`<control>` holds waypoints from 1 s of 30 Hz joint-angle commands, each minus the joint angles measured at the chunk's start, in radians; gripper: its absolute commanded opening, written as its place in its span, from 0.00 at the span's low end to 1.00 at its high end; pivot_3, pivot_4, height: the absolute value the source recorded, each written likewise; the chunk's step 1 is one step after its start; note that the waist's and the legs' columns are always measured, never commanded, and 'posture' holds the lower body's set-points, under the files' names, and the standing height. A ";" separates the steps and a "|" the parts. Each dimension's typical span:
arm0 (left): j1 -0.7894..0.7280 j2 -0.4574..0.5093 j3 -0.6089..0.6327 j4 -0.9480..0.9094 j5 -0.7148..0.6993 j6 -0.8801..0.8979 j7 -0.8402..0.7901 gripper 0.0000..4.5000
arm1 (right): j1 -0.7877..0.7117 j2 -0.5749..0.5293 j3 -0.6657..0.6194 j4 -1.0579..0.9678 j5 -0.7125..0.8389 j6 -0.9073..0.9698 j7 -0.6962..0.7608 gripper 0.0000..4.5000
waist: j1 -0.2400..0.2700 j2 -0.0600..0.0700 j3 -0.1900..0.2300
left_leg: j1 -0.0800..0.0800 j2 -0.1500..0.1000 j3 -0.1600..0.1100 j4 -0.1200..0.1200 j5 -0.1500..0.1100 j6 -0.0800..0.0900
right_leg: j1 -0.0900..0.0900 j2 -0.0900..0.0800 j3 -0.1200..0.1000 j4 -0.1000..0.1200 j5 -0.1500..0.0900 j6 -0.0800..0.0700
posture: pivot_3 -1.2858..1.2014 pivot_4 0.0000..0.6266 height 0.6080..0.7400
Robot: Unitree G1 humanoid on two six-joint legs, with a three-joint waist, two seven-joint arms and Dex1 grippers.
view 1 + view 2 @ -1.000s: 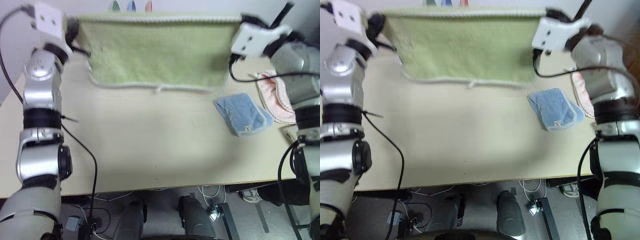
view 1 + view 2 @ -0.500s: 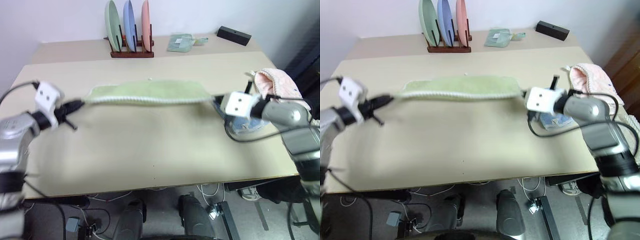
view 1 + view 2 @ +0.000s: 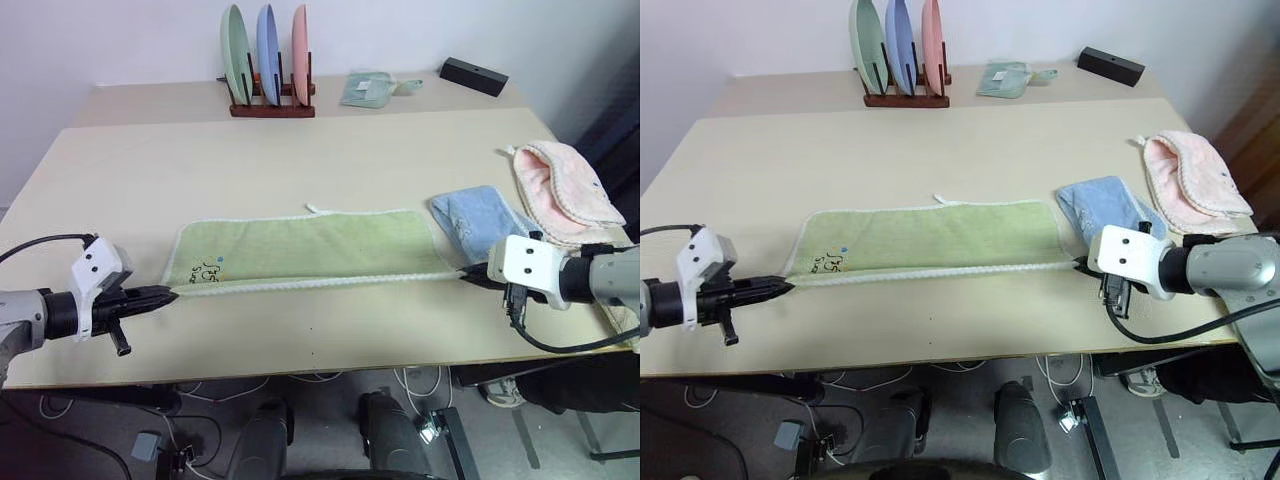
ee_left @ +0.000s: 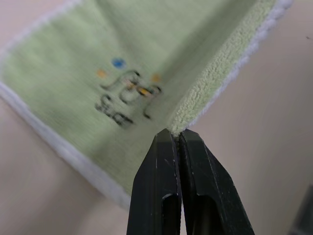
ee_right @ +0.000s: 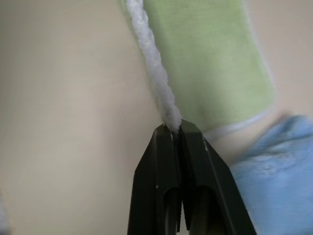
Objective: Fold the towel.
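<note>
**Towel stretched low across the counter**

Here we are with the towel (image 3: 305,248) lying lengthwise on the counter (image 3: 300,160), its far half flat and its near edge lifted into a taut line between our two tools. Our left tool (image 4: 176,134) has its fingers pressed together on the towel's near left corner, right beside the small dark cartoon print (image 4: 126,95). Our right tool (image 5: 172,128) is pinching the opposite near corner, the white edging bunched into a cord running straight out of its tips. Both tools sit low, near the counter's front edge, well apart from each other.

Just beside the towel's right end lies the blue towel (image 3: 478,217), and beyond it, near the counter's right edge, the pink towel (image 3: 558,190). At the back we see a rack (image 3: 268,60) holding three upright plates, a small pale green cloth (image 3: 368,88) and a black box (image 3: 473,75).
</note>
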 commanded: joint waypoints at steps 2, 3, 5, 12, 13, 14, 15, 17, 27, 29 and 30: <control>-0.170 -0.038 -0.085 0.146 0.096 -0.095 0.065 0.00 | -0.192 0.069 0.101 0.159 -0.104 -0.099 -0.060 0.01 | -0.001 0.000 0.000 | 0.000 0.000 0.000 0.000 0.000 0.000 | 0.001 0.000 0.000 0.000 0.001 0.001 | 0.52 0.24 1.00; -0.209 -0.049 -0.111 0.183 0.117 -0.120 0.067 0.00 | -0.235 0.092 0.127 0.206 -0.125 -0.121 -0.068 0.01 | -0.003 0.000 0.000 | 0.000 0.000 0.000 0.000 0.000 0.000 | 0.001 0.000 0.000 -0.001 0.001 0.002 | 0.52 0.24 1.00; -0.285 -0.073 -0.161 0.263 0.152 -0.155 0.070 0.00 | -0.313 0.135 0.178 0.306 -0.170 -0.180 -0.082 0.01 | -0.003 0.000 0.000 | 0.000 0.000 0.000 -0.001 0.000 0.000 | 0.000 0.000 0.000 -0.001 0.001 0.002 | 0.52 0.24 1.00; -0.506 -0.164 -0.283 0.569 0.290 -0.312 0.104 0.00 | -0.538 0.279 0.301 0.750 -0.308 -0.415 -0.159 0.01 | -0.005 0.000 0.000 | -0.002 0.000 0.001 -0.001 0.000 -0.001 | -0.004 0.000 0.000 0.000 0.002 0.002 | 0.52 0.24 1.00; -0.532 -0.177 -0.294 0.610 0.305 -0.336 0.111 0.00 | -0.562 0.295 0.310 0.806 -0.323 -0.444 -0.173 0.01 | -0.005 0.000 0.000 | -0.002 0.000 0.001 -0.001 0.000 -0.001 | -0.004 0.000 0.000 0.000 0.002 0.002 | 0.52 0.24 1.00; -0.548 -0.185 -0.300 0.638 0.314 -0.354 0.112 0.00 | -0.578 0.305 0.314 0.845 -0.332 -0.467 -0.180 0.01 | -0.005 0.000 0.000 | -0.002 -0.001 0.001 -0.001 0.000 -0.001 | -0.003 0.000 0.000 0.000 0.002 0.002 | 0.52 0.24 1.00; -0.568 -0.197 -0.304 0.669 0.322 -0.365 0.119 0.00 | -0.592 0.315 0.318 0.882 -0.339 -0.488 -0.185 0.01 | -0.005 0.000 0.000 | -0.002 -0.001 0.001 -0.001 0.001 -0.001 | -0.004 0.000 0.000 0.000 0.002 0.002 | 0.52 0.24 1.00; -0.594 -0.217 -0.306 0.715 0.328 -0.379 0.127 0.00 | -0.608 0.330 0.323 0.931 -0.346 -0.518 -0.188 0.01 | -0.006 0.000 0.000 | -0.002 -0.001 0.001 -0.001 0.001 -0.001 | -0.004 0.000 0.000 0.000 0.002 0.002 | 0.52 0.24 1.00; -0.624 -0.257 -0.291 0.797 0.322 -0.377 0.133 0.20 | -0.629 0.369 0.307 1.018 -0.358 -0.556 -0.227 0.13 | -0.008 0.000 0.000 | -0.002 -0.001 0.000 -0.001 0.001 -0.001 | -0.004 0.000 0.000 0.001 0.002 0.002 | 0.52 0.24 1.00; -0.629 -0.257 -0.284 0.808 0.331 -0.391 0.166 0.43 | -0.628 0.364 0.300 1.010 -0.365 -0.558 -0.253 0.31 | -0.008 0.000 0.000 | -0.002 -0.001 0.000 -0.001 0.001 -0.001 | -0.004 0.000 0.000 0.001 0.002 0.002 | 0.52 0.24 1.00; -0.631 -0.258 -0.279 0.815 0.340 -0.404 0.194 0.54 | -0.626 0.358 0.296 1.002 -0.376 -0.564 -0.275 0.42 | -0.008 0.000 0.000 | -0.002 -0.001 0.000 -0.001 0.001 -0.001 | -0.004 0.000 0.000 0.001 0.002 0.002 | 0.52 0.24 1.00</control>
